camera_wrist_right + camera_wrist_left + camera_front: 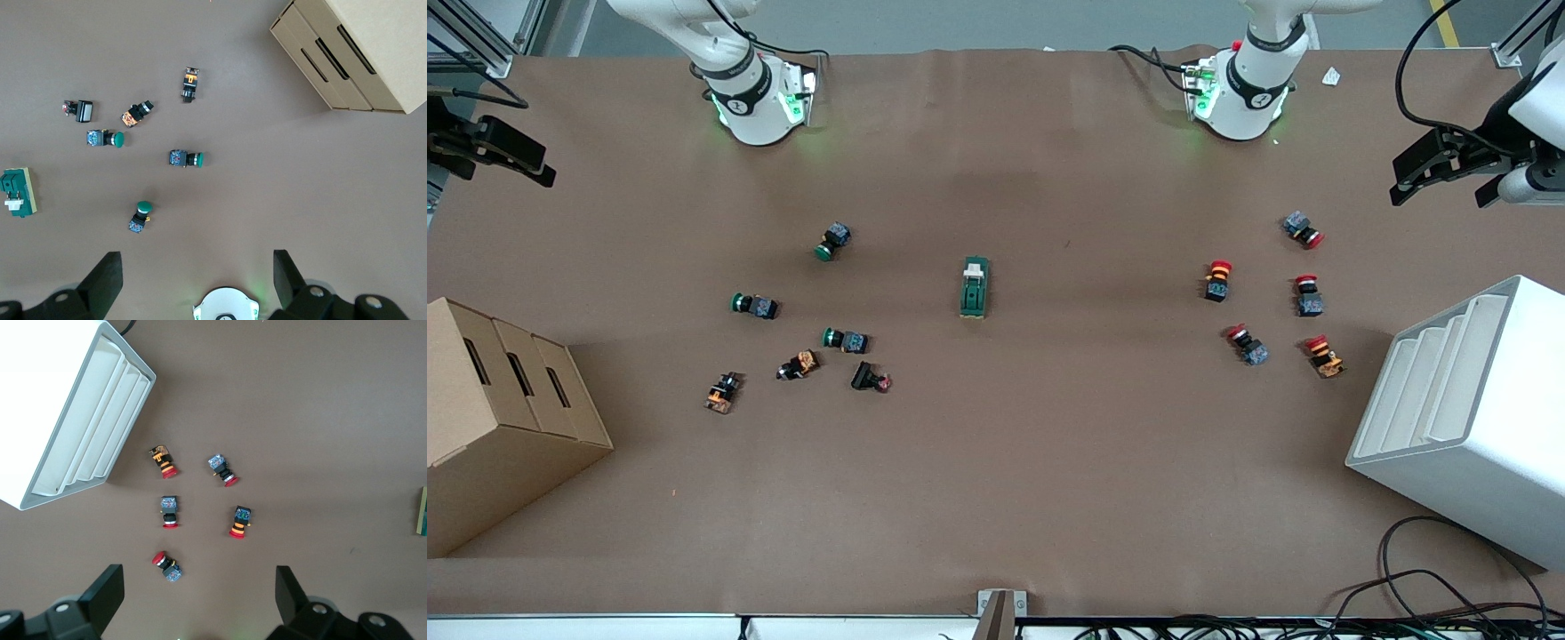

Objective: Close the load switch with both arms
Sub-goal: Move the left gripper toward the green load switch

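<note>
Two grippers up in the air, both well apart from the load switch. Left gripper over the left arm's end of the desk, near the top edge of the front view, fingers spread wide, pinching nothing. Right gripper over the right arm's end, fingers spread wide too, nothing between them. Load switch flat in the middle of the frame, all alone, cream lever at its upper end. Might slide or spin away if pushed without a good hold. Might get mixed up with a green push-button, same colour but smaller. Might knock the red push-buttons on the way in.
</note>
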Controlling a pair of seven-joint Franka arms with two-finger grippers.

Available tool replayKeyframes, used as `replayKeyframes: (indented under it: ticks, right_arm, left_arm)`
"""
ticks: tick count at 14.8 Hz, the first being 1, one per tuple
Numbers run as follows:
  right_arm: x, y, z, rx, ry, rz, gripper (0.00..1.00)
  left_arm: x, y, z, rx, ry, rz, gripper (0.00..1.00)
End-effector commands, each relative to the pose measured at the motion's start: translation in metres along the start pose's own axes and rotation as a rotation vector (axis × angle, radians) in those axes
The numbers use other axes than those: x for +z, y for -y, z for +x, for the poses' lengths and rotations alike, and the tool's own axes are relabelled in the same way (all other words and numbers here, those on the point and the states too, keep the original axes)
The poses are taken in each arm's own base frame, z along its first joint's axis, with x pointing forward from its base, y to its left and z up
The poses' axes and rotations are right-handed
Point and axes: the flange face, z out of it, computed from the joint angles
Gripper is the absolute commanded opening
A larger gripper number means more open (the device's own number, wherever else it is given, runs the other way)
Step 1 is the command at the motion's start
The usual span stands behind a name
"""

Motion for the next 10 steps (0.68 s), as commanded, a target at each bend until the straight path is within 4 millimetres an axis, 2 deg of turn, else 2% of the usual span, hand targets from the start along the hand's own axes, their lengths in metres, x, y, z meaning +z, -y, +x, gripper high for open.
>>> replayKeyframes:
  ticks: [1,3,5,7,10]
  right_arm:
    - [0.001,-0.002,-0.011,-0.007,-0.011,0.021,1.0]
    - [0.0,-0.002,-0.011,-0.007,-0.016,0.022,1.0]
    - [0.0,-0.004,-0.011,-0.004,-0.017,0.022,1.0]
    - [-0.001,-0.003,-0.01,-0.005,-0.024,0.022,1.0]
    - [0.0,-0.001,-0.01,-0.01,-0.019,0.02,1.0]
  left_arm:
    - [-0.006,0.001,-0.002,-0.002,0.007,0.015,1.0]
    - [-0.005,-0.002,-0.002,0.007,0.007,0.019,1.0]
    - [-0.004,-0.014,0.0,0.026,0.006,0.039,1.0]
    - [0.01,-0.049,0.007,0.078,0.018,0.04,1.0]
    - [0.033,-0.126,0.009,0.022,0.007,0.034,1.0]
